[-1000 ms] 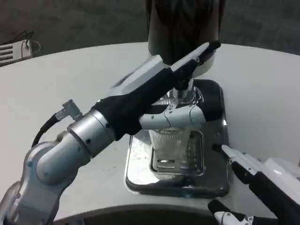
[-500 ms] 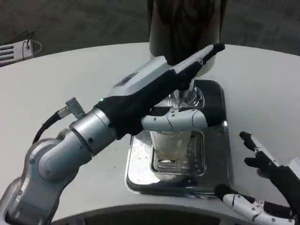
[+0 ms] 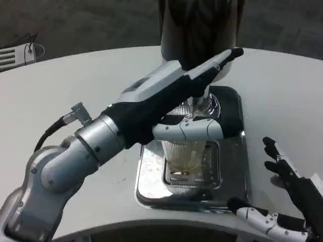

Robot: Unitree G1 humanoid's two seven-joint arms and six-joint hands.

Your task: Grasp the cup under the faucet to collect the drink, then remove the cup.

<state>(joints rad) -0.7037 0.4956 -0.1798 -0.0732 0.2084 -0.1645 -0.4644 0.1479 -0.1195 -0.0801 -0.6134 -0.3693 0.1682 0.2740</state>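
A clear ribbed cup stands on the shiny drip tray under the faucet of the dark dispenser. A little brownish drink lies at the cup's bottom. My left hand reaches in from the left and hovers open above the cup, hiding the rim. At the lower right my right hand hovers beside the tray with fingers spread and nothing in it.
The tray's grate sits under the cup. The round white table spreads to the left and far right. A small white object with wires lies at the far left edge.
My right hand has drawn back from the tray's right edge toward the lower right. Brownish drink has appeared in the cup. The left hand stays still and open.
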